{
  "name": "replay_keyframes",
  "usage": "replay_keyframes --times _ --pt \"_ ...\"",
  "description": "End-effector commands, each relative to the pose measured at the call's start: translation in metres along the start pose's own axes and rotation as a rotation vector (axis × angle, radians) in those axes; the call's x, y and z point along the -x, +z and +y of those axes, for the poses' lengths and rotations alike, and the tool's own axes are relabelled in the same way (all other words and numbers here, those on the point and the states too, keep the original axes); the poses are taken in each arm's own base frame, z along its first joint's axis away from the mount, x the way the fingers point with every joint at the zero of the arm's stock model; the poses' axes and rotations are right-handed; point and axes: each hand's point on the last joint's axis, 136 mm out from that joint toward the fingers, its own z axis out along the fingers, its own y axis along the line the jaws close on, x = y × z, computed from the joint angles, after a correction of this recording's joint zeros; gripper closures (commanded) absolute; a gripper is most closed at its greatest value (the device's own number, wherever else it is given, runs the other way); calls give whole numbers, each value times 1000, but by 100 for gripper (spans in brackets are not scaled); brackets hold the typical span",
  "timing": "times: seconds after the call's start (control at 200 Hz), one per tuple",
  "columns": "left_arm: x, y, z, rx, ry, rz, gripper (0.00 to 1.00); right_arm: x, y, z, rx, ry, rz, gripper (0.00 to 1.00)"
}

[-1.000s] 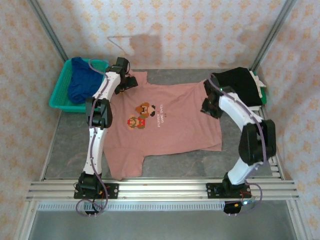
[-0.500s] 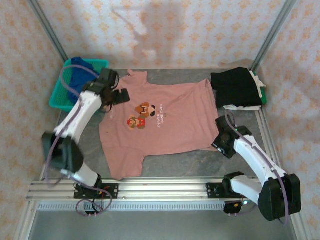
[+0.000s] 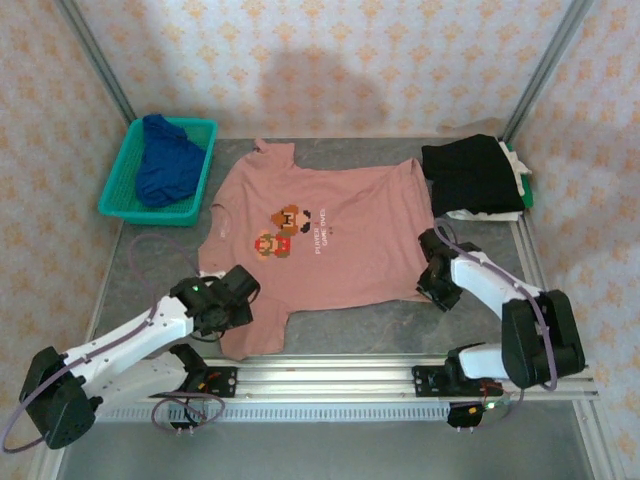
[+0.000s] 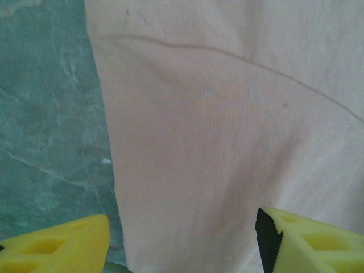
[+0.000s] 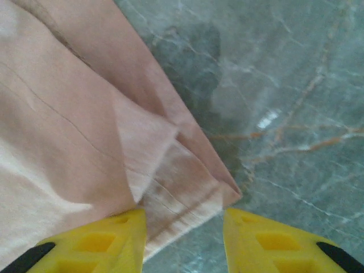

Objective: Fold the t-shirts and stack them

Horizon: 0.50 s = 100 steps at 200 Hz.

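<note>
The dusty-pink cloth t-shirt (image 3: 340, 250) with a pixel-art chest print is lying spread flat, print up, mid-way across the grey marbled worktop (image 3: 400, 322), with bare strips running along its near, left and right edges. The royal-blue cloth t-shirt (image 3: 165, 165) is slumping in the teal plastic mesh basket (image 3: 110, 206) far left. The black cloth t-shirt (image 3: 470, 175) is sitting folded far right, on something white and green that is mostly hidden. The left hand (image 3: 235, 300) is hovering wide open over the pink shirt's left edge (image 4: 227, 142); whether it is touching is unclear. The right hand (image 3: 437, 280) is straddling the near-right corner (image 5: 68, 114) with its yellow fingers (image 5: 267, 242) moderately apart, gripping nothing.
</note>
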Motion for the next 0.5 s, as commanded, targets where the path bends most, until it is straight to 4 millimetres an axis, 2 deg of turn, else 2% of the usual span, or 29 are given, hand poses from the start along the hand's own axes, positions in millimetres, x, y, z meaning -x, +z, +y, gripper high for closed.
replay_keyframes --times 0.0,0.155,0.21,0.245,0.37,0.495 --pt "-12 10 13 75 -88 -11 30 18 -2 15 27 5 -52 62" --pt "-31 29 1 58 -52 37 29 21 1 16 27 10 -67 70" --pt "-34 32 -5 48 -35 39 33 23 -1 14 27 11 -81 75" --pt "-35 34 -7 44 -27 44 39 22 -2 14 28 6 -82 78" --pt "-37 36 -10 44 -4 53 71 24 -13 8 18 2 -102 90" --pt "-28 21 -14 4 9 17 95 24 -31 -1 17 2 -125 99"
